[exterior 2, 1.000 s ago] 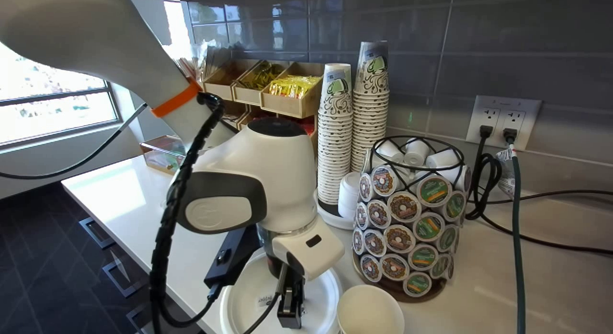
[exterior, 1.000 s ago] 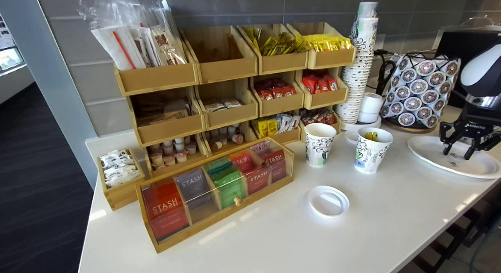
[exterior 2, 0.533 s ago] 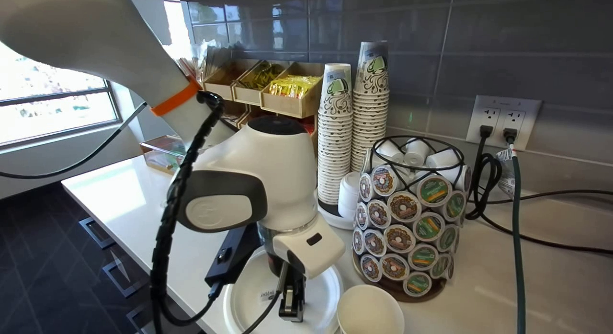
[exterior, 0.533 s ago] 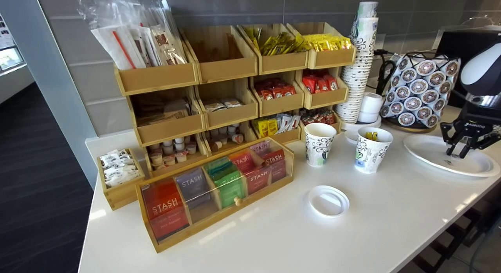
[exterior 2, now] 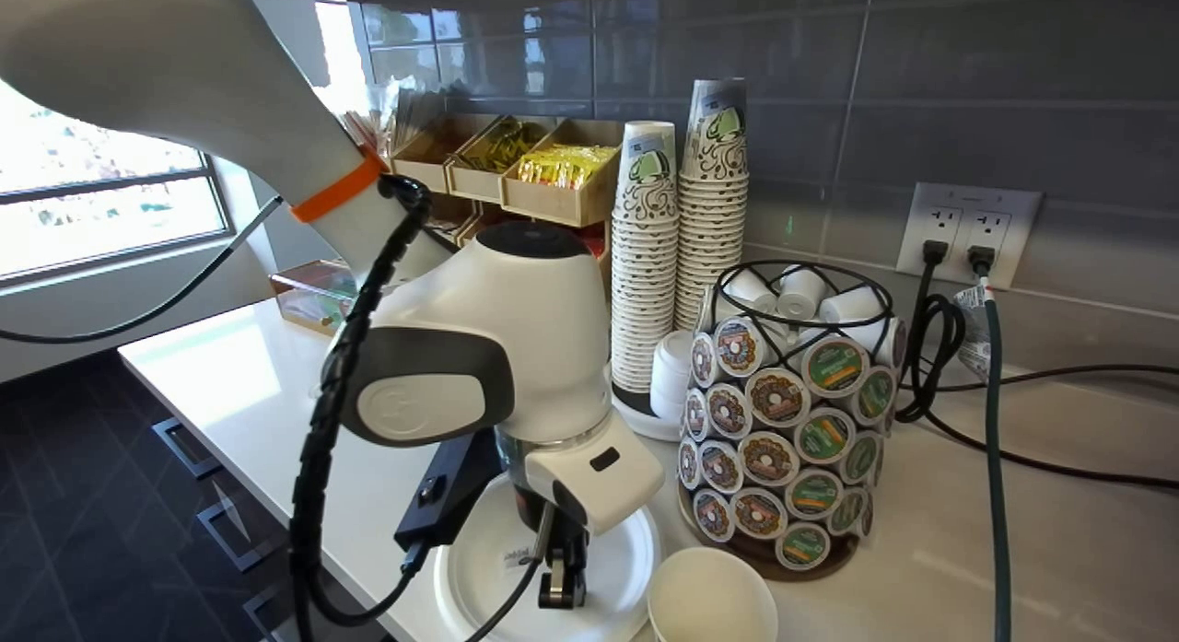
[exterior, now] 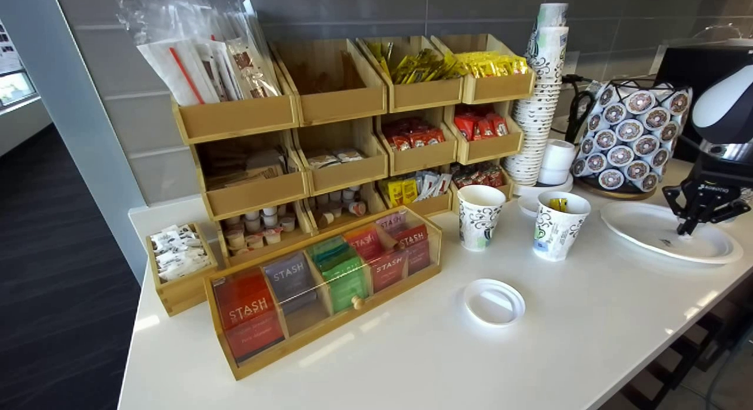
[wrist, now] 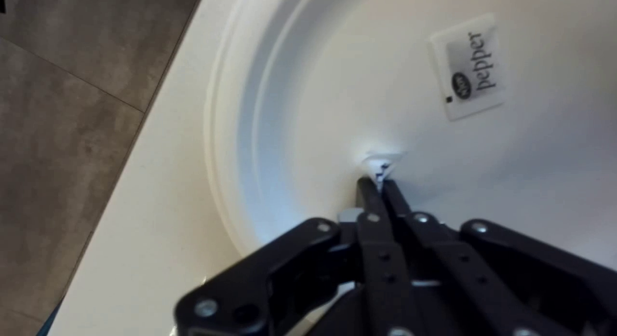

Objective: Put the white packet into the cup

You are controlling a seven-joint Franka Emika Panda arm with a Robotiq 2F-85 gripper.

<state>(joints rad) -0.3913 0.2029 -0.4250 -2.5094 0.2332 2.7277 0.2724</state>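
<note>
My gripper [wrist: 379, 185] points down at the white plate [wrist: 323, 104], its jaws shut on a white packet [wrist: 379, 164] pinched and folded upward between the fingertips. The packet's lower part still appears to rest on the plate. Beside it on the plate lies a flat white pepper packet [wrist: 475, 68], outside the grip. In an exterior view, a patterned paper cup [exterior: 479, 219] and another cup [exterior: 560, 230] with something yellow inside stand upright, left of the plate. A pale cup [exterior 2: 711, 591] stands close to the plate in an exterior view. Which cup is meant, I cannot tell.
Cup stacks [exterior 2: 645, 283] and a coffee-pod carousel [exterior 2: 783, 439] stand behind the plate. A white lid [exterior: 494, 302] lies on the counter [exterior: 412, 351]. Wooden bins [exterior: 341, 104], a tea box [exterior: 323, 286] and a box of packets [exterior: 179, 254] are farther left.
The gripper's fingers have come together and pinched up the white packet. The plate has slid slightly left in the exterior view with the bins. The cups have not moved.
</note>
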